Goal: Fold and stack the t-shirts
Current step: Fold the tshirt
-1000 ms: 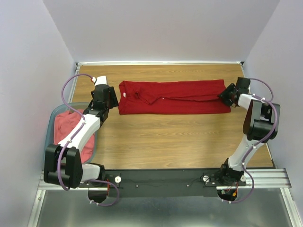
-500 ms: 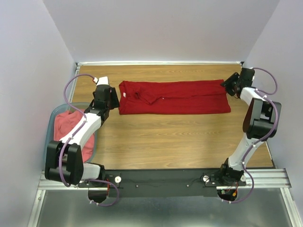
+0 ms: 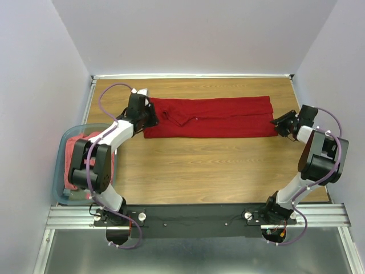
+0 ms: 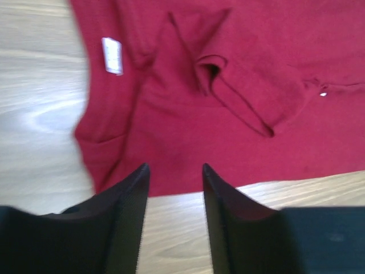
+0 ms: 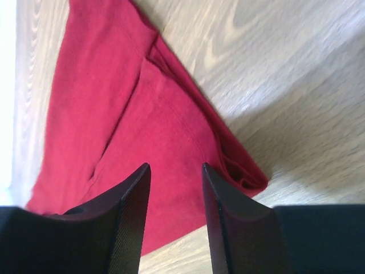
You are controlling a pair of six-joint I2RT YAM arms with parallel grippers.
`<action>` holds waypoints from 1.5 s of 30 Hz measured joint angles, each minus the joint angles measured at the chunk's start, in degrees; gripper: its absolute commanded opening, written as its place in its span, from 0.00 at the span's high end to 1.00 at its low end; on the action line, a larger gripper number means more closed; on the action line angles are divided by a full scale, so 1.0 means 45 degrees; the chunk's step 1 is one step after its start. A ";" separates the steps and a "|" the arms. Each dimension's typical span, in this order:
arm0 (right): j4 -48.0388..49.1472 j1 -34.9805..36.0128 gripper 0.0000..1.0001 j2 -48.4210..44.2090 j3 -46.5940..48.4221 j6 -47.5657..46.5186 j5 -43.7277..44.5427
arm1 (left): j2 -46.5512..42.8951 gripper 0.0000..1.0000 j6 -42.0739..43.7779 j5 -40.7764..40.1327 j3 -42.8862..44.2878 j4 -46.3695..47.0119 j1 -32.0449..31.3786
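Note:
The crimson t-shirt (image 3: pixel 211 117) lies folded into a long band across the far half of the table. Its white neck label (image 4: pixel 112 55) and a folded sleeve show in the left wrist view (image 4: pixel 239 97). My left gripper (image 3: pixel 149 118) is open and empty above the shirt's left near corner. My right gripper (image 3: pixel 278 123) is open and empty over the shirt's right near corner (image 5: pixel 245 177). The coral-pink t-shirt (image 3: pixel 74 154) lies bunched in the tub at the left.
The blue-grey plastic tub (image 3: pixel 60 171) sits at the table's left edge under the left arm. White walls close in the table (image 3: pixel 199 171) at the back and sides. The black rail (image 3: pixel 194 214) runs along the near edge.
My left gripper has swung right to the shirt's left end. My right gripper has moved from the shirt's far right corner toward me to its near right corner.

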 measured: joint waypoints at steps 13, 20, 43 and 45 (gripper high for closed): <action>0.3453 -0.1821 0.56 0.0597 -0.2341 0.2103 -0.2297 | 0.2744 0.75 -0.0782 0.0452 0.0597 -0.0223 -0.0039; 0.4245 -0.2234 0.56 0.0374 -0.3133 0.2584 -0.2511 | 0.1627 0.76 -0.1258 0.0631 -0.1030 0.0301 0.0117; 0.0243 0.3283 0.55 -0.8403 -0.4692 0.0559 -0.1205 | -0.6586 0.35 -0.2613 0.0593 -0.4687 -0.0646 -0.0136; 0.0248 0.4571 0.55 -0.8053 -0.4294 0.0646 -0.1078 | -0.6144 0.35 -0.2584 0.0593 -0.4347 -0.0593 -0.0146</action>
